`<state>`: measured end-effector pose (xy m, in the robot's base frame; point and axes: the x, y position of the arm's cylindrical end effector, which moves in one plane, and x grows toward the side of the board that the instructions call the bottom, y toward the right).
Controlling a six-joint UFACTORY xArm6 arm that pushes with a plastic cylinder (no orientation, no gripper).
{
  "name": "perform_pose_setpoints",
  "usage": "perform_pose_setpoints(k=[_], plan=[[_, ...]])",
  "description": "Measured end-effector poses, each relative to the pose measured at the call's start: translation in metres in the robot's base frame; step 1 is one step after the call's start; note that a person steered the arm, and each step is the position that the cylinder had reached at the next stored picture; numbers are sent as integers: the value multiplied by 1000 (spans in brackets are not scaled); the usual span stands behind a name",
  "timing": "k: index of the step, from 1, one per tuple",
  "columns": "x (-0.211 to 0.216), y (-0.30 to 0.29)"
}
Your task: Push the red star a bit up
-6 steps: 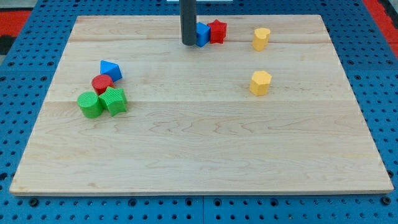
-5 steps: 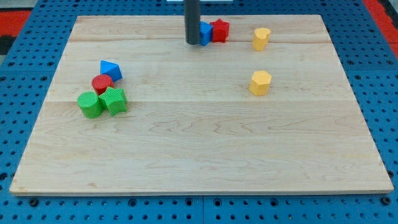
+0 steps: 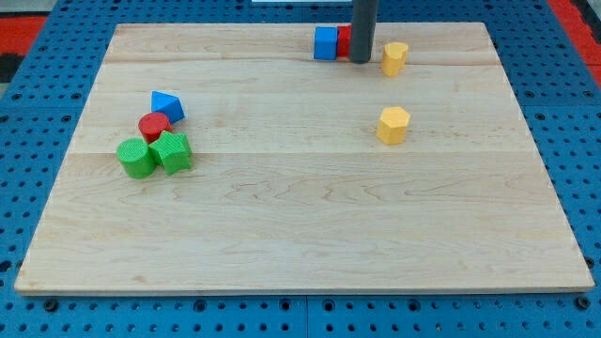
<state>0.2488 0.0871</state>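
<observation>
The red star (image 3: 344,40) sits near the board's top edge, mostly hidden behind my rod; only its left part shows. A blue cube (image 3: 326,43) touches it on the left. My tip (image 3: 362,59) rests on the board just right of and slightly below the red star, between it and a yellow block (image 3: 394,57).
A second yellow block (image 3: 393,124) lies lower at the right. At the left sit a blue triangular block (image 3: 167,105), a red cylinder (image 3: 154,126), a green cylinder (image 3: 137,158) and a green block (image 3: 173,151). The wooden board (image 3: 300,235) lies on a blue pegboard.
My rod has moved right, from left of the blue cube to the right side of the red star. The blue cube and red star now sit a little higher and further right.
</observation>
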Motion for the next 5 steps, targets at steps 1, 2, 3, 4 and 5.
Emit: perform_pose_setpoints(k=[1,2,3,4,5], plan=[[-16,4],[-17,4],[-54,8],[-54,8],[-52,8]])
